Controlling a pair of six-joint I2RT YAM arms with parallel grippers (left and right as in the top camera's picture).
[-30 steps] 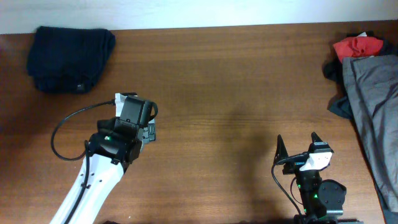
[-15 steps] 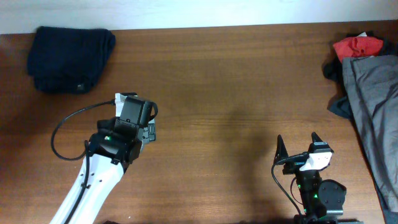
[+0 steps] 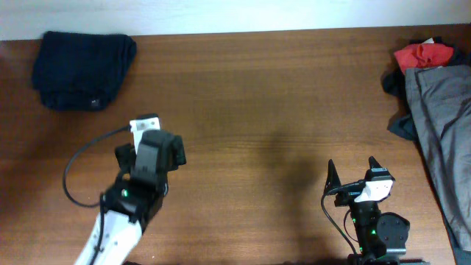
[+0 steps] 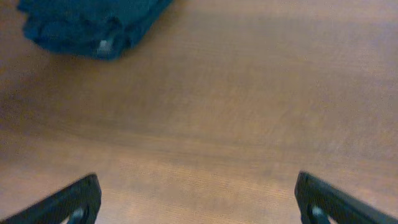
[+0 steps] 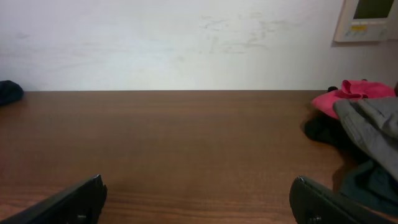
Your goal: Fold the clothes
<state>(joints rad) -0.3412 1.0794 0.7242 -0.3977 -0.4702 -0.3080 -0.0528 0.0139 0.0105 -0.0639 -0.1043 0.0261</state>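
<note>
A folded dark navy garment (image 3: 82, 69) with a small white label lies at the table's far left corner; it also shows at the top left of the left wrist view (image 4: 87, 22). A grey garment (image 3: 441, 140) and a red one (image 3: 424, 54) lie piled at the right edge, also in the right wrist view (image 5: 367, 118). My left gripper (image 4: 198, 202) is open and empty over bare wood, well short of the navy garment. My right gripper (image 5: 198, 202) is open and empty near the front edge (image 3: 352, 177), left of the grey pile.
The brown wooden table (image 3: 280, 110) stretches between the two piles. A white wall (image 5: 186, 43) stands behind its far edge, with a wall panel (image 5: 370, 18) at the upper right. The left arm's black cable (image 3: 73, 158) loops over the table.
The left arm has barely moved and turned a little; its gripper is about as far from the navy garment as before. The right arm and the clothes have not moved.
</note>
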